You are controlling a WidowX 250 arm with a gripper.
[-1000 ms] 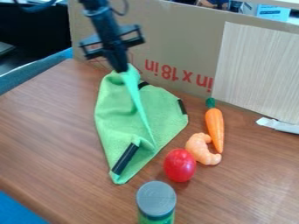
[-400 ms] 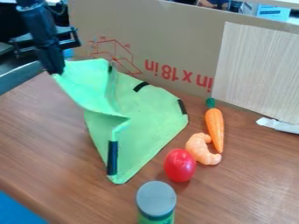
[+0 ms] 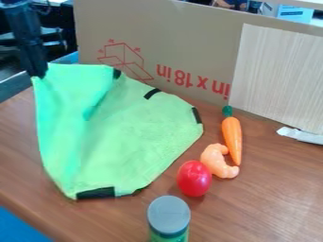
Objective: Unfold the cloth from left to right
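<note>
One arm (image 3: 22, 33) hangs steeply, upper left — pincer (image 3: 39, 74) down, gripping the cloth (image 3: 135, 127) by one corner.

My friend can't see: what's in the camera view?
A black end effector holds up a corner of a mostly spread green cloth on a brown table. Nearby are a toy carrot, toy shrimp, red toy and gray-lidded container.

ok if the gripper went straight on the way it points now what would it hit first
Past the corner it holds, the gripper would likely meet the left part of the green cloth, then the table; depth is unclear.
</note>
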